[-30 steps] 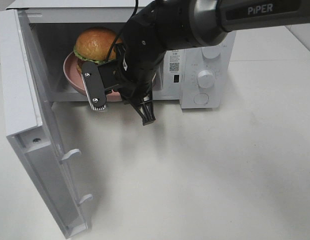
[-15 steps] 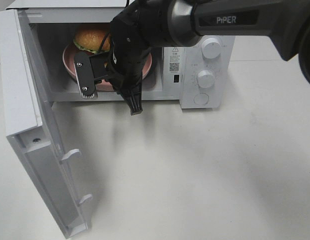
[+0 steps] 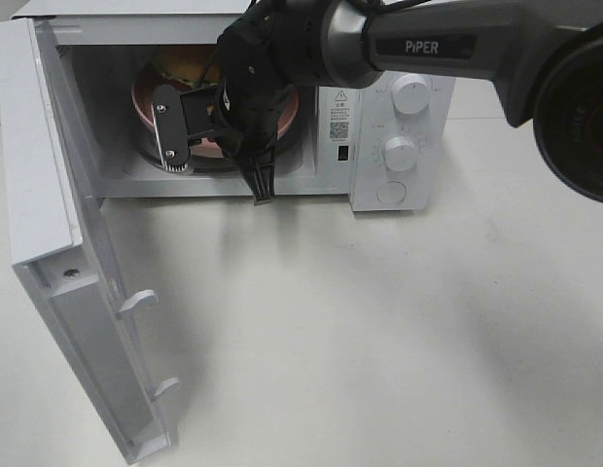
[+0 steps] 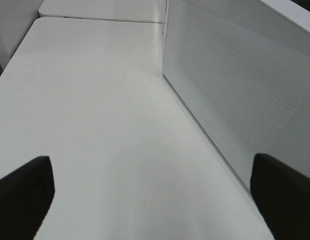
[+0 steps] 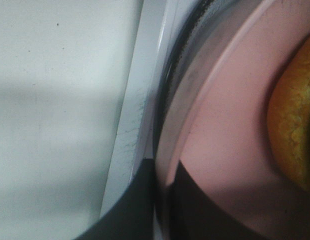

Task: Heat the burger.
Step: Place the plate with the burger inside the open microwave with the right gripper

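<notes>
Within the last second the right tool (image 5: 162,200), clamped on the rim of the pink plate (image 3: 146,105), has carried plate and burger (image 3: 175,62) from the mouth of the microwave (image 3: 399,107) deeper inside, over the glass turntable (image 5: 167,100). The burger now sits far back, half hidden by the arm. Releasing, withdrawing and shutting the door (image 3: 49,165) seem to remain. The left tool (image 4: 151,195) hangs wide and empty. The table (image 3: 399,331) is plain matte white, and little of the room shows.
</notes>
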Available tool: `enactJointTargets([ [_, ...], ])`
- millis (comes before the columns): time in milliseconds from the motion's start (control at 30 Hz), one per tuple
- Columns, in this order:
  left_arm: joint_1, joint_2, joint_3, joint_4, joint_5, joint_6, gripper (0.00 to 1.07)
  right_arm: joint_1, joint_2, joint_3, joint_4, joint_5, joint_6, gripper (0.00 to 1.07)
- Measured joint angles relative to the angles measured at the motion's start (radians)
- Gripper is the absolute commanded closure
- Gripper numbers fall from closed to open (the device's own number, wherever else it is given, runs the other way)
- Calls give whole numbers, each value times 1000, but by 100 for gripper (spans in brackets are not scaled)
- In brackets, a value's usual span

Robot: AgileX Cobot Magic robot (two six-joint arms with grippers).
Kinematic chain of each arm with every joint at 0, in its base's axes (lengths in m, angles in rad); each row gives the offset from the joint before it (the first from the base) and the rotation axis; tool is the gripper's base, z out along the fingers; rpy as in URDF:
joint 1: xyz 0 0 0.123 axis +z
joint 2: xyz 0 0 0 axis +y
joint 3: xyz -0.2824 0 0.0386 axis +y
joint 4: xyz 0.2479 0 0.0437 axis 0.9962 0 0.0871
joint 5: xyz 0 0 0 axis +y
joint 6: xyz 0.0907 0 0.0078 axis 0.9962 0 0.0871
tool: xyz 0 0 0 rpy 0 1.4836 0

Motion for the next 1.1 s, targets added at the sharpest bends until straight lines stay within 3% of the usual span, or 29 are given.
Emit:
enactJointTargets([
  [833,0,0,0,0,0,0,7,-11,72,-74,24,-89,-5,105],
  [1033,0,0,0,0,0,0,7,-11,74,-74,52,-85,-5,90],
  [1100,0,0,0,0,0,0,7,-11,74,-75,49,-88,-5,80],
])
